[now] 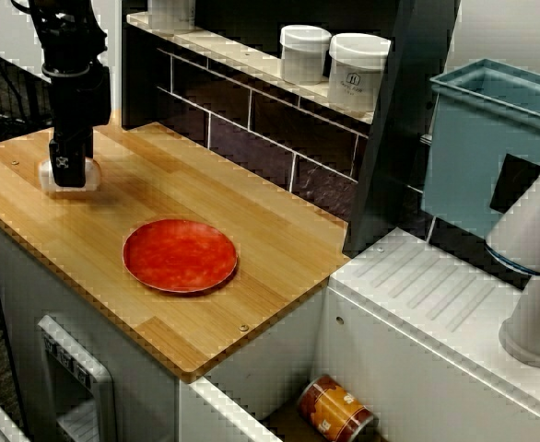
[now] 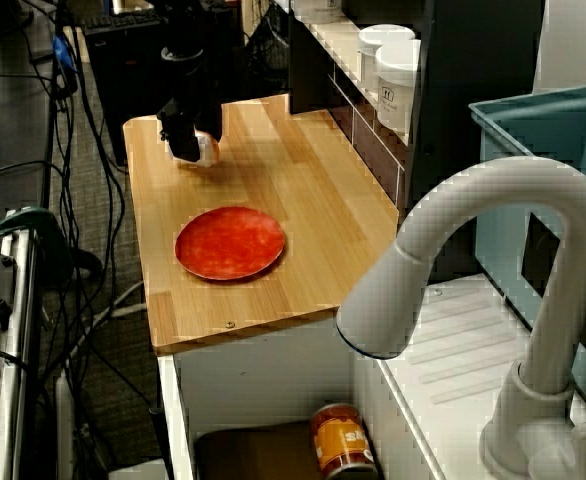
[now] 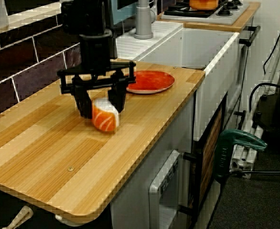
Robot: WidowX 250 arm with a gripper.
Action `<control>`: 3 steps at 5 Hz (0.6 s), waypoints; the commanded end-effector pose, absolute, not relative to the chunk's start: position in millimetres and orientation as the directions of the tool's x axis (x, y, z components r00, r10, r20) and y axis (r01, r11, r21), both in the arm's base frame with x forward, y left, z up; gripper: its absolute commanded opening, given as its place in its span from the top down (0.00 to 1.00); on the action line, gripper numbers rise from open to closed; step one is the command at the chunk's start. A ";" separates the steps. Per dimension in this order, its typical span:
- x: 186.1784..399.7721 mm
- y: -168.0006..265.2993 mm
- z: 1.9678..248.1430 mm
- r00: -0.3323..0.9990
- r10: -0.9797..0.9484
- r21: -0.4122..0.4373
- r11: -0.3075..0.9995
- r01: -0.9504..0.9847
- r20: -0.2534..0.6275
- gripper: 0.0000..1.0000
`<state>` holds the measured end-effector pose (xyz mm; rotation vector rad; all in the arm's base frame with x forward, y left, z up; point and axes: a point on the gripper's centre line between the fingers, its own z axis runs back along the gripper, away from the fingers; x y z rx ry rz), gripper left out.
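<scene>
I have the tool (image 3: 102, 111) down at the wooden table (image 1: 279, 267), and in the low view along the table its two black fingers (image 3: 85, 102) stand spread, one on either side of a toy sushi piece (image 3: 105, 117). The piece is white with a white-striped orange part and rests on the wood. From here I cannot tell whether the pads actually press its sides or only flank it. In the high view the tool's black body hangs straight down over the piece, of which I see only a white edge, at the far left part of the table and well in from the edge. A red plate (image 1: 180, 255) lies flat to the right of the piece and nearer to me in that view, well apart from it and with nothing on it. Behind the table runs a dark tiled wall with a shelf carrying two white lidded jars (image 1: 305, 53), side by side at the far right. Further right a blue bin (image 1: 491, 147) stands beyond the white draining surface. In the view past the faucet, the white faucet (image 2: 493, 260) arches across the near right. Below the table's right end, an orange-labelled can (image 1: 336, 410) lies on its side in an open compartment. A green clamp (image 3: 238, 143) sits low at the right of the low view.
</scene>
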<state>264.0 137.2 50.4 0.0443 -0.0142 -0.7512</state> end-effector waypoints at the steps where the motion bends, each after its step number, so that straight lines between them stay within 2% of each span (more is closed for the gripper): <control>1: 260.4 79.1 90.2 0.611 -0.783 0.169 0.622 0.764 0.119 1.00; 3: 261.9 36.5 86.6 0.583 -0.803 0.341 0.587 0.735 0.126 1.00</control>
